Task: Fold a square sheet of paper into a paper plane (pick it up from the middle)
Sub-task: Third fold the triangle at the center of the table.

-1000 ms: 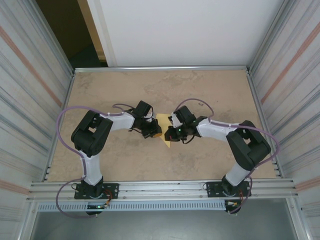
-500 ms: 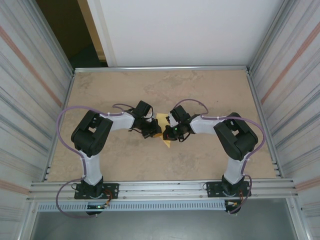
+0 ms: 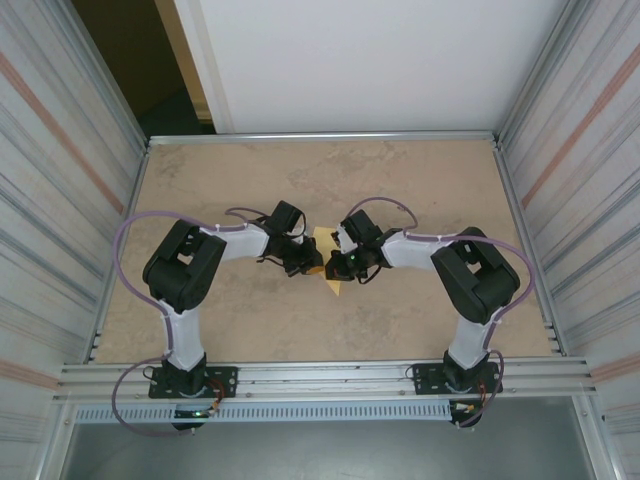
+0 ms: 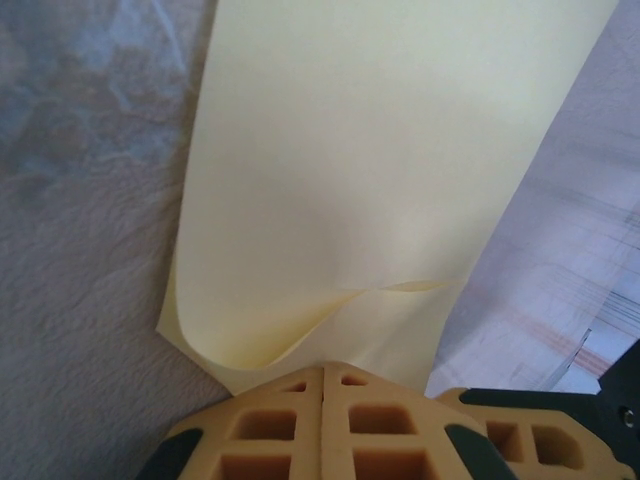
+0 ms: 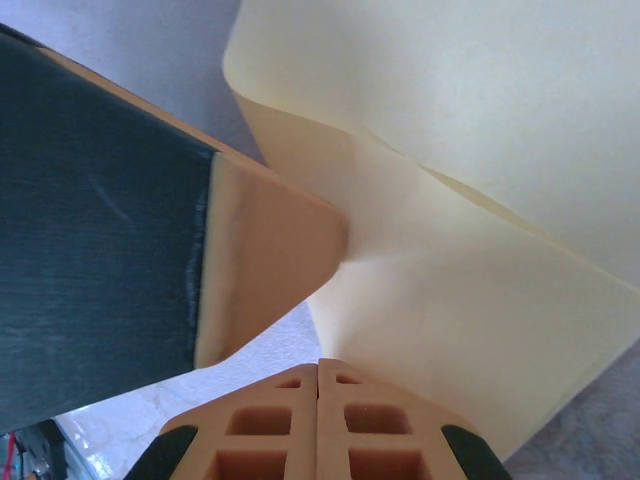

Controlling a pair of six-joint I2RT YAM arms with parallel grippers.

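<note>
Both hands are meeting over the middle of the bench (image 3: pixel 420 180), each clenching on the square sheet of paper (image 3: pixel 326 240). The left hand (image 3: pixel 309 265) is pinching one edge, where the paper is curling into a soft bulge, and the right hand (image 3: pixel 335 267) is gripping it from the opposite side. In the right wrist view, one of the left hand's fingers (image 5: pixel 260 260) is pressing against the pale-yellow sheet just beside the right hand's closed pair.

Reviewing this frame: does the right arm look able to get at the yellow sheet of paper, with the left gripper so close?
Yes, apparently: the right gripper is shut on an edge of the sheet of paper. The left gripper pinches another edge nearby and does not seem to block it.
</note>
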